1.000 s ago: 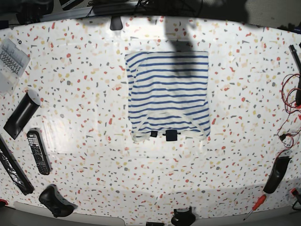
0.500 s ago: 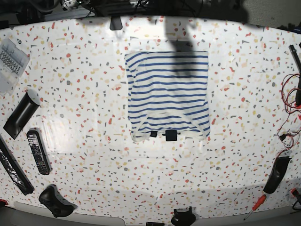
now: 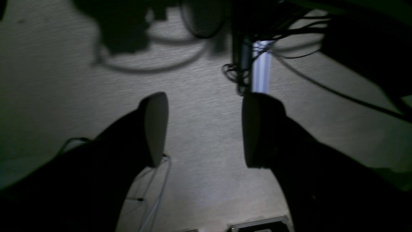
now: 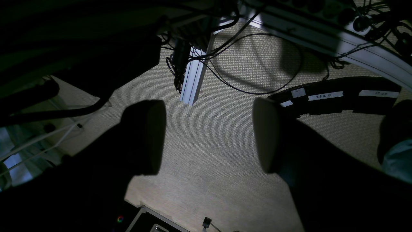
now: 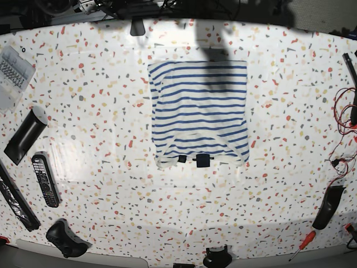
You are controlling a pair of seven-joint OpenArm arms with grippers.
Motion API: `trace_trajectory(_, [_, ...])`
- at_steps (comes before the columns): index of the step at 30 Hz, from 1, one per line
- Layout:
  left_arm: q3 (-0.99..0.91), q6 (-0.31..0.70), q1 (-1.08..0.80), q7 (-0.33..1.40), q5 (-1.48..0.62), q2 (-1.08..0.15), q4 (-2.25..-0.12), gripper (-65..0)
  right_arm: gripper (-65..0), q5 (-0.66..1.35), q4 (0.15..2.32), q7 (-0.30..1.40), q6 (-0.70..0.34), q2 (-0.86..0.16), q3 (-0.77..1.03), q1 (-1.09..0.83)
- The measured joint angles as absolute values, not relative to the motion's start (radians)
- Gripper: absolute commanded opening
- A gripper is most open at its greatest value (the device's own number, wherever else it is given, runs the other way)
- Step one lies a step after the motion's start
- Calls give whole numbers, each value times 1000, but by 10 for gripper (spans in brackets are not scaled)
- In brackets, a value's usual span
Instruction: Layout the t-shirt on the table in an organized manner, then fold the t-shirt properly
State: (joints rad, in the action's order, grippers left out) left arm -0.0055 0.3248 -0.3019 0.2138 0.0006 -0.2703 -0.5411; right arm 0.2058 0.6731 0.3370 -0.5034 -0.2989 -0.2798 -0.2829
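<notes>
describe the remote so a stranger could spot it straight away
On the speckled table, look left of the folded striped t-shirt, toward the base view's left edge. The remote lies just below a thick black cylinder. Unlike it, the remote is slim and covered in small buttons.

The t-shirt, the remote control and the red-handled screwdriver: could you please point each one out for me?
T-shirt (image 5: 201,109): base view, striped middle of the folded cloth.
Remote control (image 5: 45,180): base view, middle of its button face.
Screwdriver (image 5: 307,240): base view, red handle.

Red cables (image 5: 341,114) at the base view's right, cut off by the edge; labels' small print unreadable.
</notes>
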Motion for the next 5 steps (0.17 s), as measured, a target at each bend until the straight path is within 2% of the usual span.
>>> trace_trajectory(5, [-6,323,-302,213,1,-241,-541,-315,-246,206,673,340,-503,-299,-280,-283])
